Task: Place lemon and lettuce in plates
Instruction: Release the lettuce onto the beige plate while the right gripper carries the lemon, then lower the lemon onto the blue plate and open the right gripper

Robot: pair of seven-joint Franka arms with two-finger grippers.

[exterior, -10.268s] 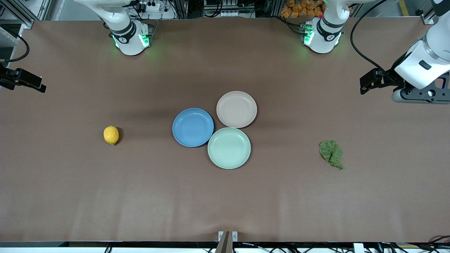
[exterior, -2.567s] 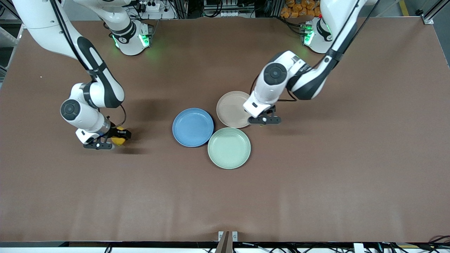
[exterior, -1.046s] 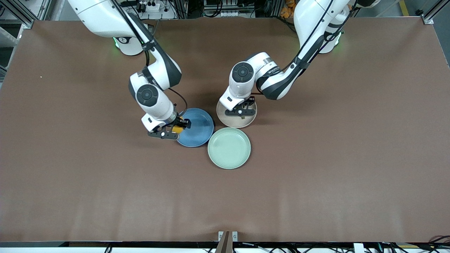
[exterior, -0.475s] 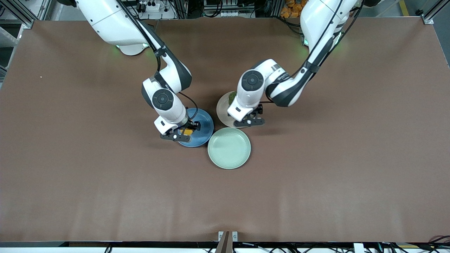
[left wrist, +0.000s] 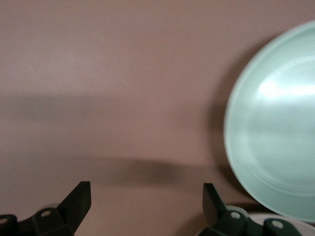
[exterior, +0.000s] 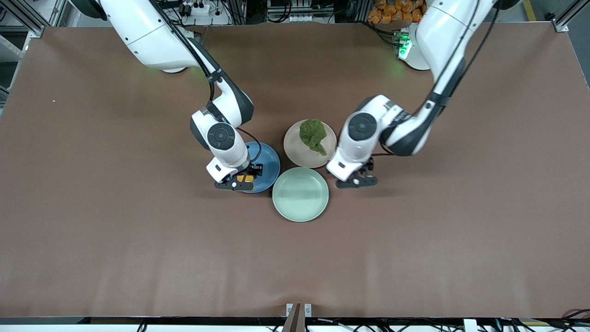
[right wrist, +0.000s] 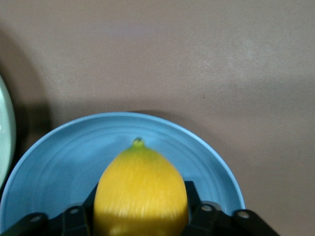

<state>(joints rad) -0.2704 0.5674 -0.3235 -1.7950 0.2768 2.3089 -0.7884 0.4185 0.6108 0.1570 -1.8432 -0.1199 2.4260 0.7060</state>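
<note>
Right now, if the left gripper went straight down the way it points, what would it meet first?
Probably bare table. The left gripper is open and empty, pointing down at brown surface beside the mint plate; nothing shows between its fingers, though its height is unclear.

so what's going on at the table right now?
The lettuce lies in the beige-pink plate. The left gripper, open and empty, is over bare table beside the mint-green plate. The right gripper is over the blue plate with the lemon between its fingers; whether it has let go isn't clear.
</note>
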